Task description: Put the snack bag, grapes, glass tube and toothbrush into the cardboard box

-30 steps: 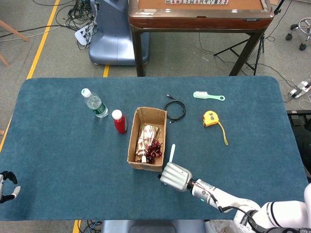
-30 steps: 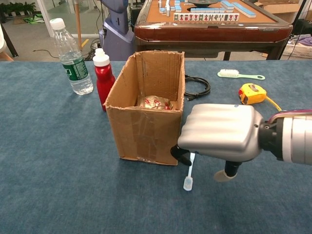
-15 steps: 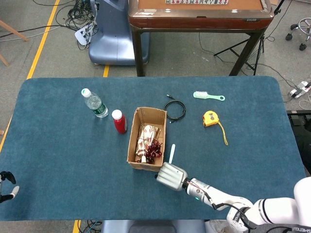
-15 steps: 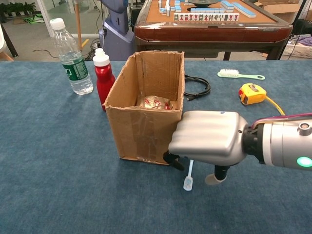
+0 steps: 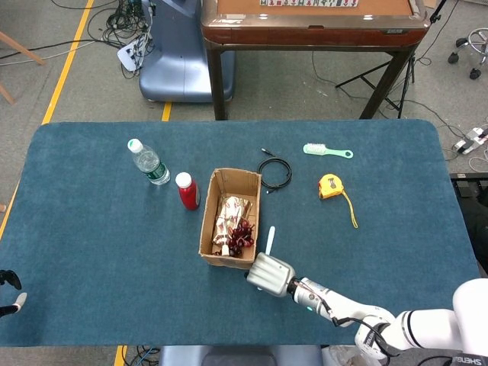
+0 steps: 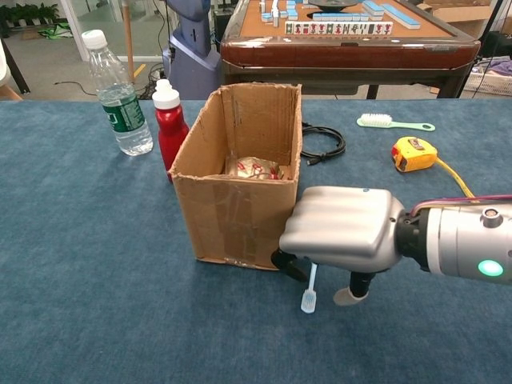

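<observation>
Chest view: right hand palm-down over toothbrush beside cardboard box, fingers curled underneath to lift it; actual pinch can't be confirmed. Left hand idle at bench edge, fingers apart.

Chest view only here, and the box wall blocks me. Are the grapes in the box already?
Observer: Yes. The head view shows the grapes inside the cardboard box, at its near end, beside the snack bag.
Operator: Where does the toothbrush run beyond my hand?
Observer: The toothbrush points away from the right hand, alongside the box's right wall, outside it.
Operator: And the left hand?
Observer: The left hand is at the table's near left edge, holding nothing visible.
</observation>
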{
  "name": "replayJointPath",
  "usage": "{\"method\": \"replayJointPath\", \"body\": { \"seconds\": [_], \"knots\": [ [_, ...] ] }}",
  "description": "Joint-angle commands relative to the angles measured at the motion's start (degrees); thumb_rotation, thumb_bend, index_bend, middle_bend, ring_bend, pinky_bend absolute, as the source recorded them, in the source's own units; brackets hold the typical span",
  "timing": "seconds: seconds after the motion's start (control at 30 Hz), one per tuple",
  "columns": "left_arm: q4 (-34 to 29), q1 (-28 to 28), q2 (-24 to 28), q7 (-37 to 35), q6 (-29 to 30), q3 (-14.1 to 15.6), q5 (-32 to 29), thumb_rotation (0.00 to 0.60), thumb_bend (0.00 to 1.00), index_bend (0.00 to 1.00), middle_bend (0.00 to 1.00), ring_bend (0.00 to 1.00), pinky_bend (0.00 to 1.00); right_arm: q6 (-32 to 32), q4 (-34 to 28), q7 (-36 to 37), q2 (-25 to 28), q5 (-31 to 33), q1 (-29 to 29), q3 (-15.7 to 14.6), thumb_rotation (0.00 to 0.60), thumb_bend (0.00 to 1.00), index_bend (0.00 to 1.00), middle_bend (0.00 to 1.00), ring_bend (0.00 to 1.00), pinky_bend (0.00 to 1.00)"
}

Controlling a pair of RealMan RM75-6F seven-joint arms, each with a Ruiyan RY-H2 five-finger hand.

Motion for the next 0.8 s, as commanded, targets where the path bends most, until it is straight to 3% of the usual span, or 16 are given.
{"method": "replayJointPath", "body": {
  "seconds": [0.03, 0.53, 0.8],
  "knots": [
    [0.1, -0.1, 0.0, 0.1, -0.3, 0.0, -0.3, 0.600, 0.28, 0.56, 0.46, 0.37, 0.65, 0.9, 2.4, 3.9, -0.7, -2.4, -0.2, -0.6, 0.600, 0.15, 0.52, 1.00, 1.00, 1.00],
    [0.5, -0.2, -0.4, 1.0, -0.3, 0.2, -0.1, 0.600, 0.28, 0.56, 0.46, 0.37, 0.65, 3.6, 3.5, 11.3, 0.8, -6.6, -1.5, -1.9, 0.600, 0.16, 0.53, 1.00, 1.00, 1.00],
    [0.5, -0.3, -0.6, 1.4, -0.3, 0.3, 0.0, 0.600, 0.28, 0.56, 0.46, 0.37, 0.65, 6.8, 1.8, 11.0, 3.9, -7.9, -3.4, -2.2, 0.600, 0.16, 0.53, 1.00, 1.00, 1.00]
  ]
}}
